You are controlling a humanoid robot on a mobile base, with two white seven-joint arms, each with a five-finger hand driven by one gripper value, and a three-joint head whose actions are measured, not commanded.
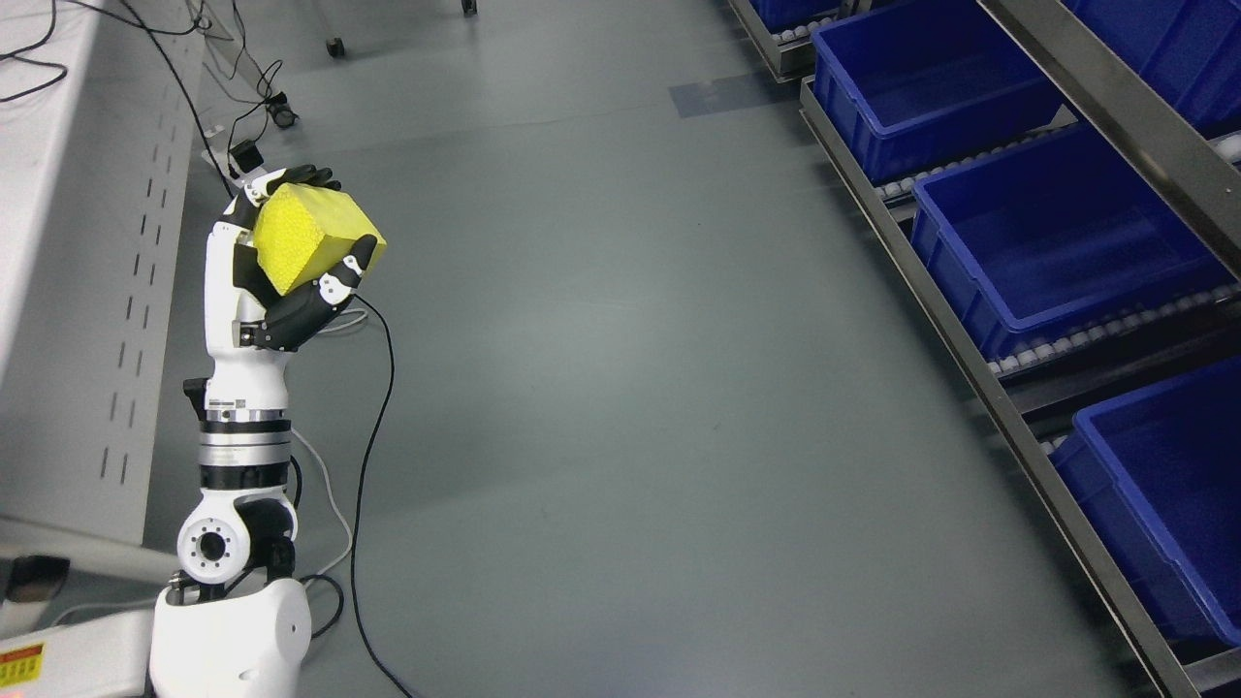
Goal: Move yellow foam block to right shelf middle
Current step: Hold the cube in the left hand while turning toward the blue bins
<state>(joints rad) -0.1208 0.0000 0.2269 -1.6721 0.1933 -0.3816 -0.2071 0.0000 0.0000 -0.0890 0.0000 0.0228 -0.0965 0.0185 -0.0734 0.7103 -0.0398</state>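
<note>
White forearm rises from the lower left of the frame, and the left hand [281,267] has its black fingers [305,176] curled around the yellow foam block [310,235], held up at the left above the grey floor [620,388]. Black cable [373,465] trails on the floor beside the arm. Along the right edge, blue bins [1057,233] sit in the metal shelf rack [931,291], well apart from the block.

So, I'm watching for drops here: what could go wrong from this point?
The left robot hand holds the yellow foam block with fingertips around its edges, so it might slip free during travel. The blue bins sit far across the open floor, a long carry. The black cable hangs near the arm and could snag.
</note>
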